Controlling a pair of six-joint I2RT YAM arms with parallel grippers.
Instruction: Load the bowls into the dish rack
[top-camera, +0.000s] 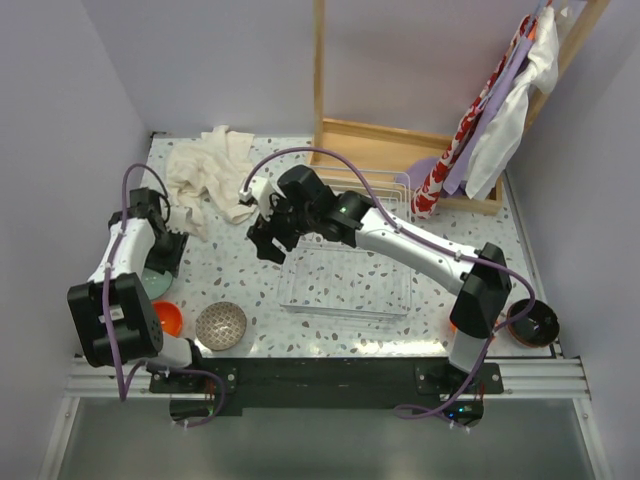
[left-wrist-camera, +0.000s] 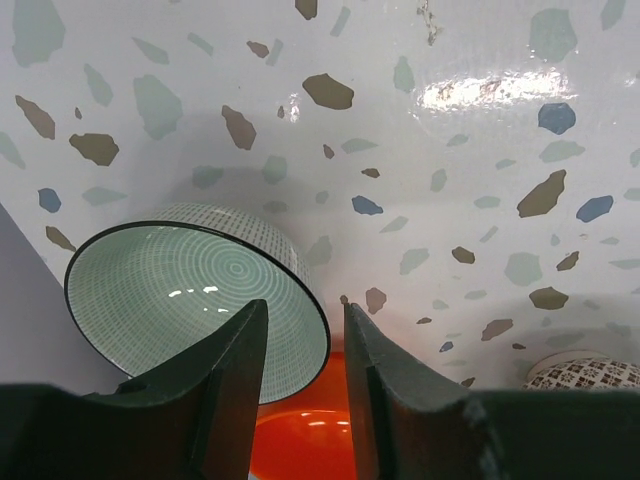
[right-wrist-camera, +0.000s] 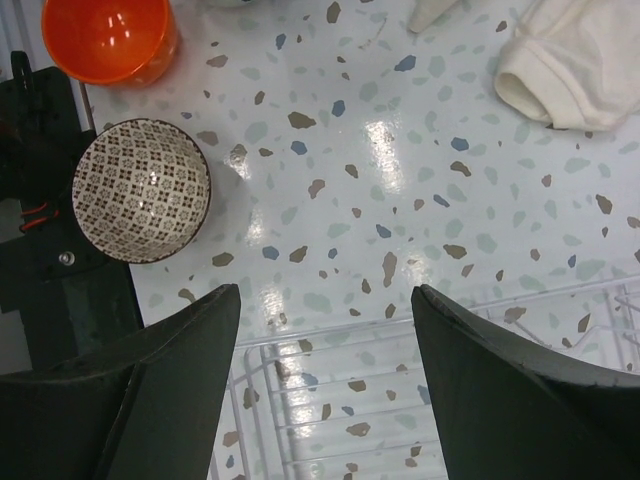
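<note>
The left gripper (left-wrist-camera: 303, 312) straddles the rim of a tilted pale-green striped bowl (left-wrist-camera: 190, 290), fingers narrowly parted; whether they actually pinch it I cannot tell; a loose hold could let it slip onto the orange bowl (left-wrist-camera: 310, 435) just beneath and chip either; the grey patterned bowl (right-wrist-camera: 140, 190) sits near on the counter (left-wrist-camera: 450, 150); the right gripper (right-wrist-camera: 325, 300) hangs spread and empty over the dish rack (top-camera: 345, 310) corner, where it might block the delivery; a dark bowl (top-camera: 531, 322) waits far right.

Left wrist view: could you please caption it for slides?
Left hand straddling the rim of a pale green bowl, orange bowl nearby.
</note>
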